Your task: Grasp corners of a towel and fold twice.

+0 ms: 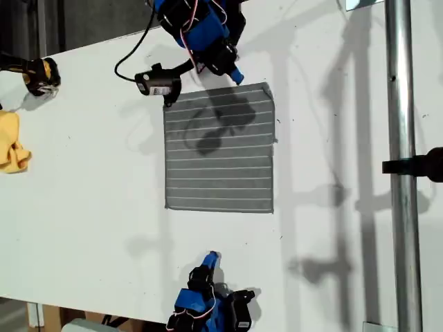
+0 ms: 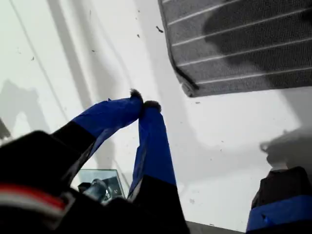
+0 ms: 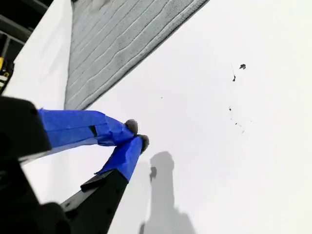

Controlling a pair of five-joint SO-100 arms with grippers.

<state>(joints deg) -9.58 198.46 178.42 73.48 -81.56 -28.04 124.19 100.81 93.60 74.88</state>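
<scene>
The towel [image 1: 219, 149] is a grey striped cloth lying flat and spread out in the middle of the white table. My first gripper [image 1: 237, 76] reaches in from the exterior view's top. It hovers just past the towel's far edge near one corner [image 2: 187, 90]. Its blue jaws [image 2: 145, 103] are shut with nothing between them. My second gripper [image 1: 212, 258] comes from the exterior view's bottom and stands a short way off the towel's near edge [image 3: 141, 58]. It is also shut and empty [image 3: 136, 134].
A yellow cloth [image 1: 12, 149] and a yellow-black tool [image 1: 38, 72] lie at the exterior view's left. My first gripper's wrist camera hangs over the towel's far left corner. A metal pole [image 1: 401, 207] with a black clamp [image 1: 415, 166] runs down that view's right.
</scene>
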